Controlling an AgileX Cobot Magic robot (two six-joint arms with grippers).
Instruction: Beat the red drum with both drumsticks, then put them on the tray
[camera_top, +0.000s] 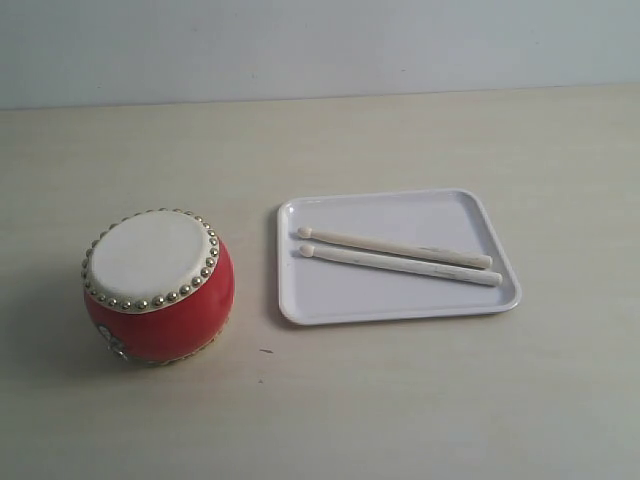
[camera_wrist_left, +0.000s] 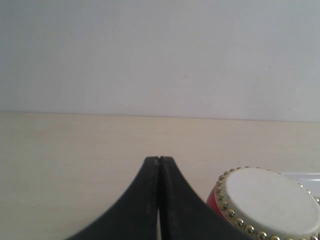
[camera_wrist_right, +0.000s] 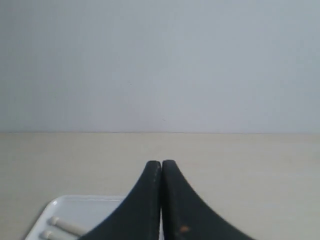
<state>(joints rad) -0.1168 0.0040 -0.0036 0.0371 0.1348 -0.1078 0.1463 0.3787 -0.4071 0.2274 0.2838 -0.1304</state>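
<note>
The red drum (camera_top: 158, 288) with a cream skin and brass studs stands on the table at the left. To its right the white tray (camera_top: 300, 305) holds the two pale drumsticks (camera_top: 400, 256) lying side by side, tips toward the drum. Neither arm shows in the exterior view. In the left wrist view my left gripper (camera_wrist_left: 159, 160) is shut and empty, with the drum (camera_wrist_left: 270, 202) close beside it. In the right wrist view my right gripper (camera_wrist_right: 161, 163) is shut and empty, above the table beside the tray's corner (camera_wrist_right: 55, 205), where the drumsticks' ends (camera_wrist_right: 62, 227) show.
A pale wooden tabletop (camera_top: 400, 400) runs to a plain light wall (camera_top: 320, 45) at the back. Nothing else stands on the table.
</note>
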